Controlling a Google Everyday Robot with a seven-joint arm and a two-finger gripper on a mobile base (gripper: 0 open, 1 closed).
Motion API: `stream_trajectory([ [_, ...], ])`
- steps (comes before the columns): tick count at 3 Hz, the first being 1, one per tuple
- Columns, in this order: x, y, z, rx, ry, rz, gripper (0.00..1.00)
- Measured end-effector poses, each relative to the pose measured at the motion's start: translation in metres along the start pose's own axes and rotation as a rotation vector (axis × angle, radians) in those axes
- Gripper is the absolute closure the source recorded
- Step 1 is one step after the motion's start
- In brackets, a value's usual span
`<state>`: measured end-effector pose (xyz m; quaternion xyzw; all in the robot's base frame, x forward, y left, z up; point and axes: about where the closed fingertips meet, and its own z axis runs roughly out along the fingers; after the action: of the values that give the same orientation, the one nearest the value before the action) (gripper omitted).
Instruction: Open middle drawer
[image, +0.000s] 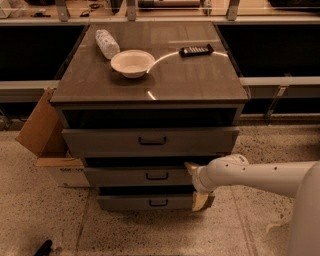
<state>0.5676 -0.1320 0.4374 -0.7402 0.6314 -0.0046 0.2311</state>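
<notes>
The end effector (196, 184), fingers spread one above the other, hangs at the right end of the middle drawer (125, 176), whose wide front runs crosswise and does not look pulled out. The drawer's dark handle (157, 176) lies at its centre, along the front from the fingers, with nothing between. Beside that drawer's far end stands a box (42, 125). Above it, the worktop (190, 80) carries a bowl (132, 63), bottle (107, 43) and snack bar.

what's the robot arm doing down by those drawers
The robot's arm reaches in from the right, its end effector at the right end of the middle drawer, fingers spread. It is not on the central handle. A bowl, plastic bottle and snack bar sit on the cabinet top.
</notes>
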Motion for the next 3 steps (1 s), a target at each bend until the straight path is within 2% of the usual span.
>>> stream_trajectory([
  [2,0.005,-0.017,0.027,-0.021,-0.016,-0.011,0.0],
  [3,0.004,-0.02,0.039,-0.039,-0.019,-0.017,0.18],
])
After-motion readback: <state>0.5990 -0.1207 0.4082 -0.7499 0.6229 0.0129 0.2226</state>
